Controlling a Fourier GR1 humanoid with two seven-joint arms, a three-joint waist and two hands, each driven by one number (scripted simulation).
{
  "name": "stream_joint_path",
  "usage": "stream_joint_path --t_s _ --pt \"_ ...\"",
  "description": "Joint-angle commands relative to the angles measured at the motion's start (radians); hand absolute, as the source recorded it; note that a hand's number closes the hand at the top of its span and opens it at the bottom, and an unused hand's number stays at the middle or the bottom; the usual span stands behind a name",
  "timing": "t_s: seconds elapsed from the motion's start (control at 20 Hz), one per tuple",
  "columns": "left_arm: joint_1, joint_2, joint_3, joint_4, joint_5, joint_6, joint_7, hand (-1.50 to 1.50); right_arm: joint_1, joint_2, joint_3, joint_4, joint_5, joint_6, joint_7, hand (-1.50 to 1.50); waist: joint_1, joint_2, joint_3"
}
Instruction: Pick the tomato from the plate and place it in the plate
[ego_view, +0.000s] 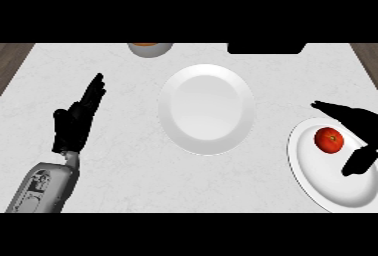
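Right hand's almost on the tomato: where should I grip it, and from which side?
Grip the tomato across its round middle, coming from the right, where the right hand is already spread open around it. It sits alone on the right plate, so both sides look free.

White marbled counter (118, 165) w/ wood strips at far left & right edges. On it: empty white plate (207, 109) at centre; 2nd plate (325, 187) at right edge, partly cut off; grey bowl (150, 49) at far edge, orange inside; black object (266, 48) at far edge, right of bowl.
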Motion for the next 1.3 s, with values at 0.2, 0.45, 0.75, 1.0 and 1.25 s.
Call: stream_joint_path --t_s 0.2,0.45,0.75,1.0,1.25 --pt "0.064 -0.025 0.031 -0.108 -0.046 -0.018 0.049 0.0 -0.098 0.054 -0.043 0.21 0.118 -0.01 -0.097 -1.5 0.001 -0.001 0.0" --pt "0.024 -0.024 0.071 -0.037 -0.037 -0.067 0.007 0.0 -0.067 0.115 -0.029 0.289 0.198 -0.161 -0.168 1.5 0.0 0.0 0.0" --pt "0.098 -0.078 0.041 -0.111 -0.082 -0.039 0.015 0.0 -0.074 0.112 -0.088 0.353 0.222 -0.25 -0.251 1.5 0.002 -0.001 0.0" --pt "0.023 -0.051 0.125 0.047 -0.072 -0.094 -0.065 0.0 -0.101 0.149 -0.116 0.289 0.232 -0.231 -0.198 1.5 -0.004 -0.001 0.0" --pt "0.049 -0.045 0.108 -0.03 -0.077 -0.068 0.024 0.0 0.078 0.233 -0.199 0.179 0.206 -0.313 0.131 1.5 -0.054 -0.019 -0.003"
